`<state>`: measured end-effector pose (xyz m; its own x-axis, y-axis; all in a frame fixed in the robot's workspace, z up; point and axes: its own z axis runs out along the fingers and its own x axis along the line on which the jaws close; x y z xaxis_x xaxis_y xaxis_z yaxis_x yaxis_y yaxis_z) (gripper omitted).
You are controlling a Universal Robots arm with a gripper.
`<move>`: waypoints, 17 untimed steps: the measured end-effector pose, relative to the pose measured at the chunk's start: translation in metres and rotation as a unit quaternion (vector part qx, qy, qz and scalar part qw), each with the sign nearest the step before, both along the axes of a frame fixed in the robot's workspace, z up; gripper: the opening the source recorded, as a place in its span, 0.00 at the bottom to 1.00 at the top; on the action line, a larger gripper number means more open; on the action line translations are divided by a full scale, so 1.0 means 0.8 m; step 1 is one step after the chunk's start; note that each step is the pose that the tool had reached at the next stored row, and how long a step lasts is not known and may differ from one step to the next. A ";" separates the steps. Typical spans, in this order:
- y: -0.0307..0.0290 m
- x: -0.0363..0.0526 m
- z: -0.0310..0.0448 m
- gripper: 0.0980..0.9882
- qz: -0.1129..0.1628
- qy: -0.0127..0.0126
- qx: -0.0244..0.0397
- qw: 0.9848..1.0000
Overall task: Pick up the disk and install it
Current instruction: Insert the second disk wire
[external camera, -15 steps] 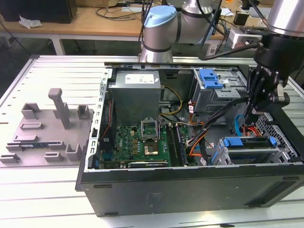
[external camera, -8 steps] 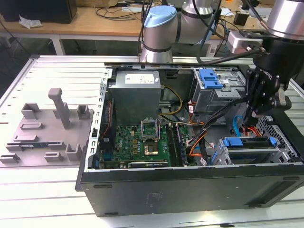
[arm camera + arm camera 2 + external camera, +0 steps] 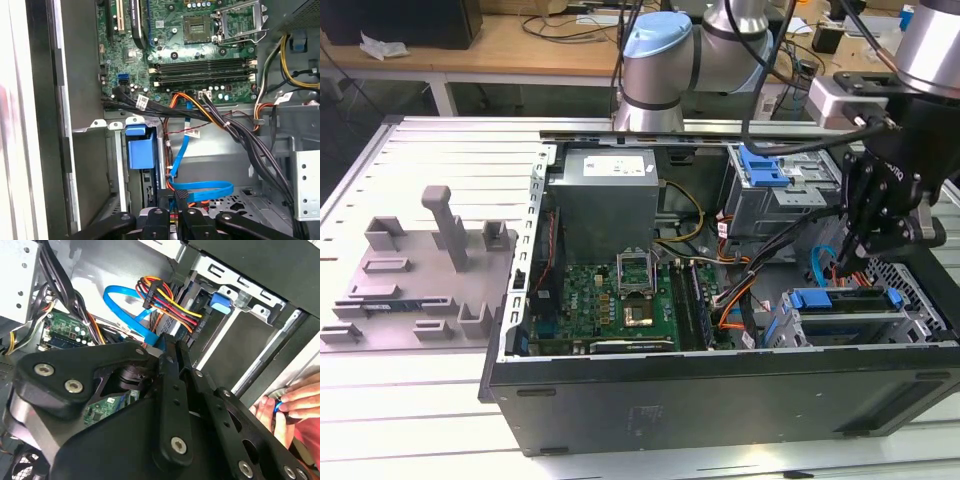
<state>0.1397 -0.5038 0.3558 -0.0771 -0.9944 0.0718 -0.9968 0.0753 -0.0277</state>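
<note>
Open computer case [image 3: 720,400] on a slatted desk [image 3: 440,150]. Gripper [image 3: 847,262] lowered inside, fingers nearly closed above the drive cage. Disk [image 3: 845,315], blue-framed, lying in the bay near the front wall. Cables [image 3: 165,302] crowd the connector end: best kept clear, straight, gentle seating advised. A hand [image 3: 287,402] nearby.

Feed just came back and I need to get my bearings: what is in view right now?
computer case: one, black, open, centre of exterior view
motherboard: one, green, inside case
power supply: one, grey, inside case
disk: one, silver with blue bracket, bay at exterior view's right
data cable: one, blue, looped near bay
fixture plate: one, grey, exterior view's left
person's hand: one, beside case
gripper: one, black, over disk bay
</note>
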 end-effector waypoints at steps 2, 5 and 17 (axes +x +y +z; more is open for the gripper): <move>-0.0078 0.000 0.0000 0.07 0.001 0.000 0.005 1.000; -0.0172 0.000 0.0000 0.07 0.001 0.000 0.009 1.000; -0.0308 0.001 0.0000 0.07 0.001 0.000 0.031 1.000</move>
<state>0.1409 -0.5284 0.3558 -0.0743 -0.9972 0.0107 -0.9970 0.0740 -0.0228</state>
